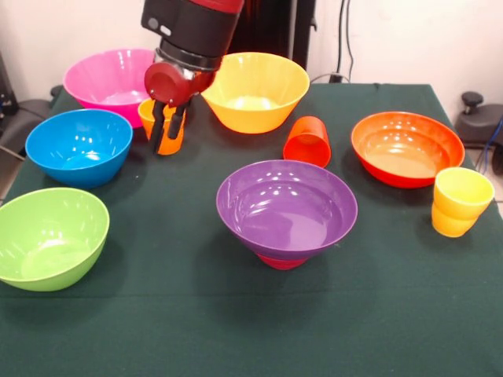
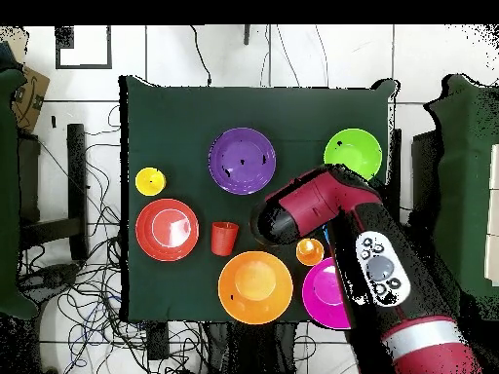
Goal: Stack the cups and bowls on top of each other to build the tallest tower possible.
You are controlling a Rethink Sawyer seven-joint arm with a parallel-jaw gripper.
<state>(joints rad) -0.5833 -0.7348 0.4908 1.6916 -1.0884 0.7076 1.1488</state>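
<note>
— Orange ribbed cup [image 1: 159, 126]: where was it?
— Upright on the table [image 1: 236, 322], between the pink bowl [image 1: 106, 78] and blue bowl [image 1: 78, 145], with the pincer [image 1: 167, 129] open and clear of its rim.

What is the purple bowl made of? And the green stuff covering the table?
The purple bowl looks like glossy plastic: bright light spots shine on its smooth inside. The table cover seems to be dark green cloth, dull, with no shine and a soft draped edge.
</note>
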